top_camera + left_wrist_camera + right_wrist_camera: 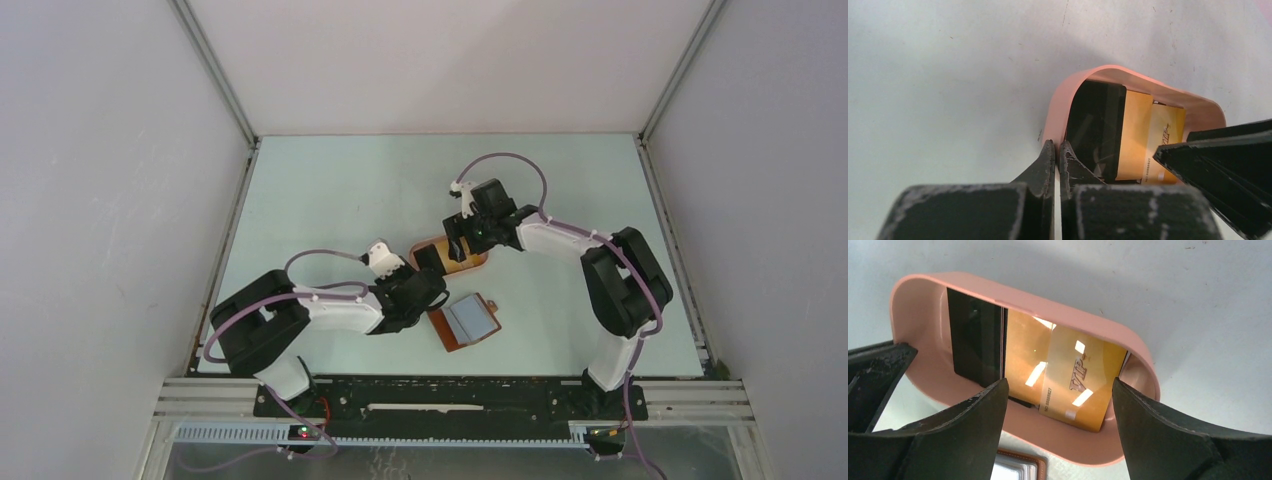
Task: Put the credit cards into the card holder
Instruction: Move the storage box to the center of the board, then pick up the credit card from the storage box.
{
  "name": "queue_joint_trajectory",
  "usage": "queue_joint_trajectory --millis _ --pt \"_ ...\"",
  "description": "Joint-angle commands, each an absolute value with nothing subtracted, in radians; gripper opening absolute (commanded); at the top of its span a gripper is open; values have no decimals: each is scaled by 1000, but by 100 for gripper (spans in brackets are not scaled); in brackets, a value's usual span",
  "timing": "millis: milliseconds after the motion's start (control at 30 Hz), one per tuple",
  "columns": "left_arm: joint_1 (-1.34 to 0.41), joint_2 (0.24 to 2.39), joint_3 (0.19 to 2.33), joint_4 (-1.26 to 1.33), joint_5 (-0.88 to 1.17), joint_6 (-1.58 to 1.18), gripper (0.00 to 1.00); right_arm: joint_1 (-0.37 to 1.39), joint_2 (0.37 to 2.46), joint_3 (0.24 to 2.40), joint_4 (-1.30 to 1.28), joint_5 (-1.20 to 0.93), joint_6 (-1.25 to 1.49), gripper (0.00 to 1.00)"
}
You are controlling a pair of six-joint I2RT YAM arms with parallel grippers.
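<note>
Pink oval tray (1013,301) on the tabletop (330,190) holds the credit cards (1073,380), one black, the others gold. Over them the right end effector (1059,385) hangs wide open, empty. At the tray's rim the left end effector (1057,149) is closed tight. Nearby on the tabletop the card holder (468,322) lies open.

Bright, even overhead light, soft shadows, white glare on the gold card (1063,365), near fingers (963,440) blurred.

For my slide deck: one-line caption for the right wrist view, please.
Open right gripper hovers above the black and gold credit cards lying in the pink tray.
</note>
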State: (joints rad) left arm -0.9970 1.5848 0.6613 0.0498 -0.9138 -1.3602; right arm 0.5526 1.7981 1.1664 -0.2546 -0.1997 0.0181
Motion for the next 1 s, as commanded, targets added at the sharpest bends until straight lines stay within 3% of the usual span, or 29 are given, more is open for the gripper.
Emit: queue_joint_trajectory --millis 0,433,600,967 --pt "-1021 1547 705 26 -947 -1410 0 557 1852 1226 -293 -143 104 85" --pt "-1031 1554 733 6 -943 -1418 0 624 1921 1278 -361 -33 134 88" --pt "-1031 1557 747 -35 -946 -1425 0 664 1924 1290 -391 111 135 90" --pt "-1031 1598 765 -43 -943 -1427 0 655 1915 1289 -452 -56 173 90"
